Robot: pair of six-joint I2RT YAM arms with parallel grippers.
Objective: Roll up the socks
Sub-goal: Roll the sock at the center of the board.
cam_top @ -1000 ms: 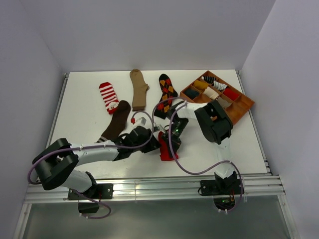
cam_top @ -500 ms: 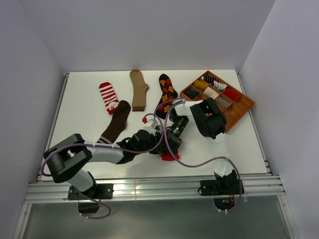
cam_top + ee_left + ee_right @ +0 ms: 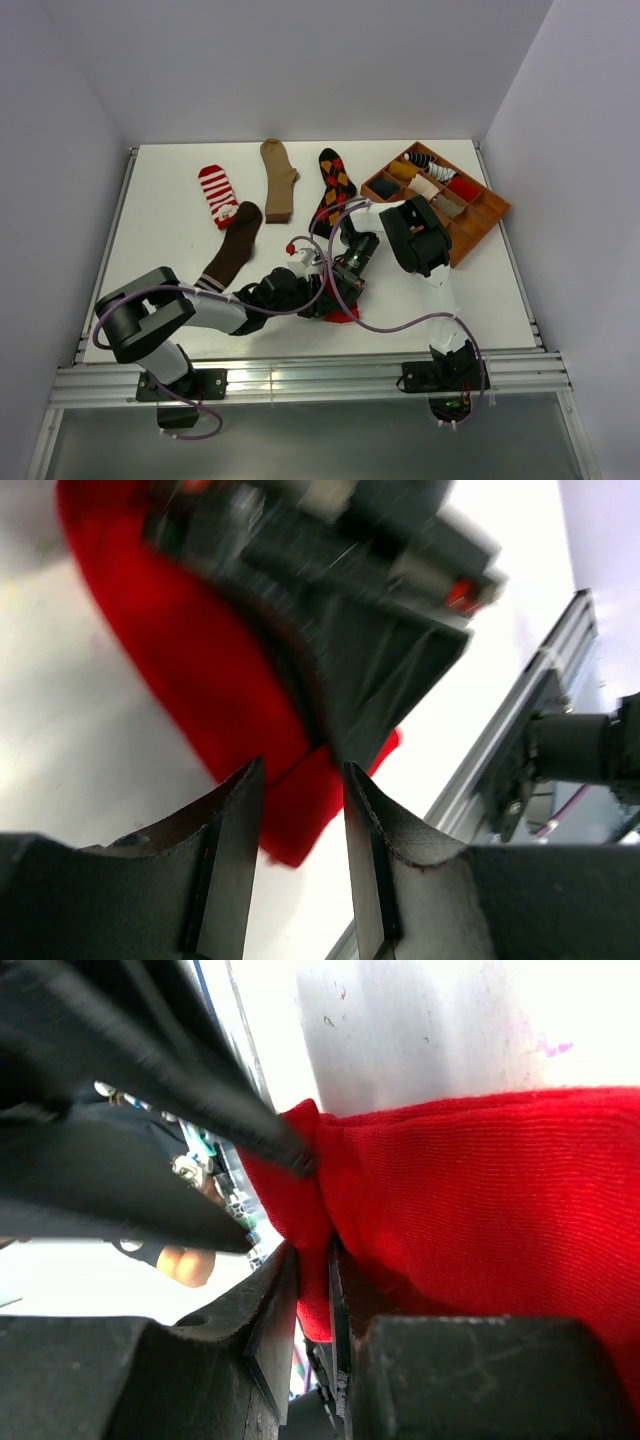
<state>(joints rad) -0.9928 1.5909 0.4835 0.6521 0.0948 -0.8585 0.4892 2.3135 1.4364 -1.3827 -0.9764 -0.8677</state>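
Observation:
A red sock [image 3: 341, 312] lies bunched on the white table between the two arms. My right gripper [image 3: 312, 1278] is shut on a fold of the red sock [image 3: 480, 1200], seen from above at the right gripper [image 3: 347, 283]. My left gripper [image 3: 303, 780] is open, its tips over the red sock's [image 3: 220, 700] end, with nothing between the fingers. From above the left gripper [image 3: 318, 297] is right beside the right one. Flat at the back lie a red-white striped sock [image 3: 217, 193], a tan sock [image 3: 277, 178], a dark brown sock [image 3: 232, 245] and a black argyle sock [image 3: 335, 185].
A brown wooden compartment tray [image 3: 487, 213] with rolled socks stands at the back right. The metal rail [image 3: 300, 375] runs along the table's near edge, close in front of the red sock. Purple cables loop around both arms.
The left arm has reached further right, up to the red sock. The red sock, stretched out a second ago, still lies about where it was, mostly hidden by the grippers. The right gripper keeps its hold.

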